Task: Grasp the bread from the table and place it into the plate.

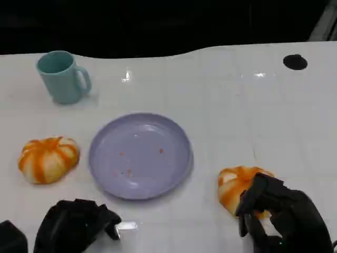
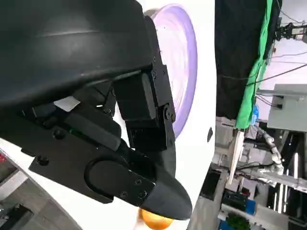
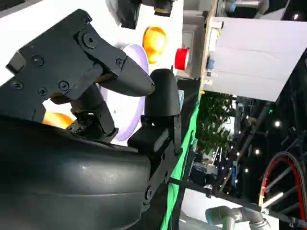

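I see bright, even overhead light with small glare spots on the table [image 1: 226, 105] toward twelve o'clock. My head view looks slightly soft.

We count two orange-striped bread buns: one bun [image 1: 48, 159] left of the plate and another bun [image 1: 239, 185] at its right. We also see one lavender plate [image 1: 140, 155], one teal mug [image 1: 63, 77] and two black hands.
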Robot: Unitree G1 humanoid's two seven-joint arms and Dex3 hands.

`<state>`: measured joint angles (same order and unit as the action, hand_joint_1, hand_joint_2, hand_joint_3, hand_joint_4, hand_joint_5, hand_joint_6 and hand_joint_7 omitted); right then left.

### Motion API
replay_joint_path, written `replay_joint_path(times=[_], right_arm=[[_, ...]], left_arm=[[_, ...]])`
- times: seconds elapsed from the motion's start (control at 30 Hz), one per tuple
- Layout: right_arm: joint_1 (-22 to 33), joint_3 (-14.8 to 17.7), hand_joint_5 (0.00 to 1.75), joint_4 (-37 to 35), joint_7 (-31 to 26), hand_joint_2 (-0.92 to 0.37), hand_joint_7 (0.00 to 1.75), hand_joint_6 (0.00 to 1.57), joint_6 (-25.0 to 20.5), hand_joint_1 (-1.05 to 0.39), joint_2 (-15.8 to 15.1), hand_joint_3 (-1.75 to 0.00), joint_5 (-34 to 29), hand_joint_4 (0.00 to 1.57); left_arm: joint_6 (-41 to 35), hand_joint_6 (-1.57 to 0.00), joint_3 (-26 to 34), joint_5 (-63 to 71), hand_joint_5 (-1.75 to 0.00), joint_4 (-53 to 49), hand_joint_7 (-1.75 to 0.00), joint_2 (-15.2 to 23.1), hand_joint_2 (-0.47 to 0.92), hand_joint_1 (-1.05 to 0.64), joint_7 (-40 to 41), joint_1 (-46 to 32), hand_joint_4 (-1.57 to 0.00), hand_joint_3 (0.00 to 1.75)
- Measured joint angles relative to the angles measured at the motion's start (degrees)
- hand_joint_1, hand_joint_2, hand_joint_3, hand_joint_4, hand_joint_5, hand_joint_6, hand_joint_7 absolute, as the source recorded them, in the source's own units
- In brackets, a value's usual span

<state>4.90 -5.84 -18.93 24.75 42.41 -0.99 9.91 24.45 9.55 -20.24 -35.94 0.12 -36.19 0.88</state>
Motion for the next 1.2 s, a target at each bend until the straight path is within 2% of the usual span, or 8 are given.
replay_joint_path(times=[1.0,1.2], right_arm=[[-0.26,0.15,1.75,-0.04,0.35,-0.42,1.51,0.74,0.01,-0.24,0.04,-1.28,0.07,0.83],[-0.84,0.61,1.46,-0.48,-0.33,-0.55,1.12,0.79,1.92,-0.27,0.07,-1.03,-0.57,0.75]], left_arm=[[0.02,-1.57,0.02,-0.05,-1.64,0.04,-0.16,0.0,0.83,-1.05,0.05,0.0,-0.76,0.0],[0.02,-1.57,0.02,-0.12,-1.64,0.07,-0.15,0.0,0.83,-1.03,0.04,0.0,-0.76,0.0]])
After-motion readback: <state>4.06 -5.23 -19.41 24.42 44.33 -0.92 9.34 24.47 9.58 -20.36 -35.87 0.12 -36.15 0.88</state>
